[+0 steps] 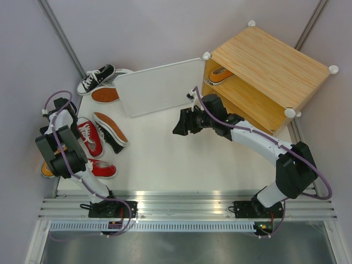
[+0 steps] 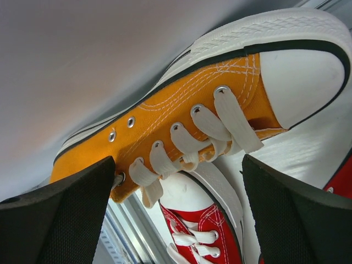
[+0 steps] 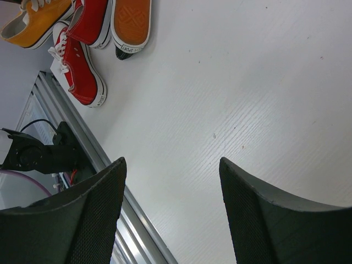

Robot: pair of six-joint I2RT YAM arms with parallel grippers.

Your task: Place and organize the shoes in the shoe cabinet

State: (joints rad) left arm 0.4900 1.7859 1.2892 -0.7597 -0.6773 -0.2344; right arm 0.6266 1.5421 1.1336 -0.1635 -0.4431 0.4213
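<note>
The left hand (image 2: 177, 162) is fully open and holds nothing. Its fingers stand on either side of an orange sneaker (image 2: 181, 104), above the laces. That sneaker lies at the left edge of the desk (image 1: 165, 159), its laces by a red sneaker's toe. Just right of them lie a second red sneaker (image 1: 91, 137) and a black sneaker (image 1: 110, 129) tipped on its side, sole showing. Farther back another black sneaker (image 1: 96, 78) stands upright beside a sole-up shoe (image 1: 104, 94).

The right hand (image 3: 170, 165) hangs over bare desk near the middle, its jaws apart with nothing between them. Behind it, at the far right, the shoe cabinet (image 1: 269, 66) has its white door panel (image 1: 159, 85) swung open to the left. One orange shoe (image 1: 221, 74) sits on its upper shelf.
</note>
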